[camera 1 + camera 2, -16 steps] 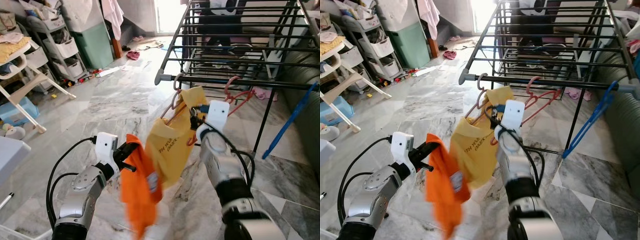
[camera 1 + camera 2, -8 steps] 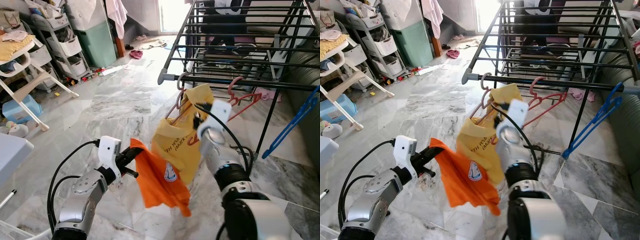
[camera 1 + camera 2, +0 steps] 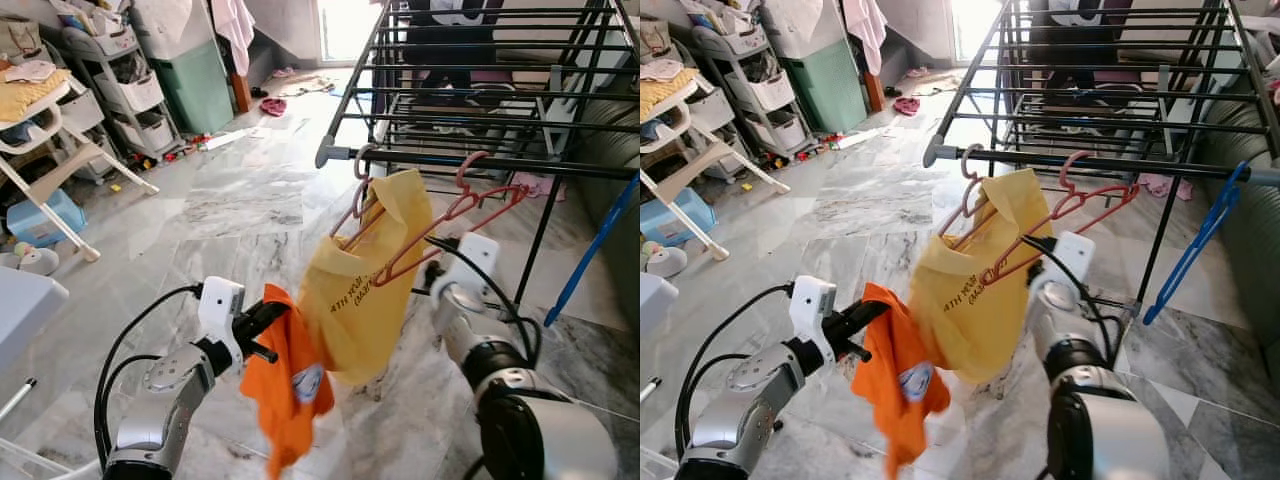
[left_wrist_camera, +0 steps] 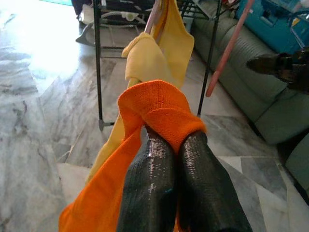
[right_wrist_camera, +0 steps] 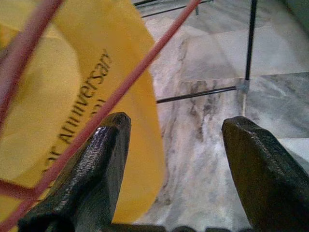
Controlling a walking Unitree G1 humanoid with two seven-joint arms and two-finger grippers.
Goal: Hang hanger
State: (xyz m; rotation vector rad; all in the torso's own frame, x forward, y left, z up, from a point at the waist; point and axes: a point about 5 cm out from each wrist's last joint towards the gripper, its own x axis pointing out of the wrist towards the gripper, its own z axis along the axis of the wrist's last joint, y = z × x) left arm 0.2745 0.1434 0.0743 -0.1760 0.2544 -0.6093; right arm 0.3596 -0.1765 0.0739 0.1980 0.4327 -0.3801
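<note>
My right gripper (image 5: 176, 159) stands wide, its two black fingers (image 5: 87, 169) parted with nothing between them, sitting just beside the lower bar of the pink hanger (image 3: 400, 262) at about four o'clock from the yellow shirt (image 3: 365, 290). That hanger's hook (image 3: 362, 160) is over the front rail of the drying rack (image 3: 480, 165), at roughly twelve o'clock above the shirt, so I judge the hanging itself done and the open fingers right for backing off without snagging the wire. A second pink hanger (image 3: 490, 190) hooks the same rail at two o'clock from the shirt, right beside my fingers. My left gripper (image 4: 176, 159) is pinched narrow on a fold of the orange shirt (image 3: 290, 385), which droops from it at about seven o'clock of the yellow one, held out in front of me so that it hangs above the marble floor (image 3: 230, 210). The two garments look close, perhaps brushing; I cannot tell whether they touch. The risk I see is the orange cloth swinging into the hung shirt and tugging it off the rail.
</note>
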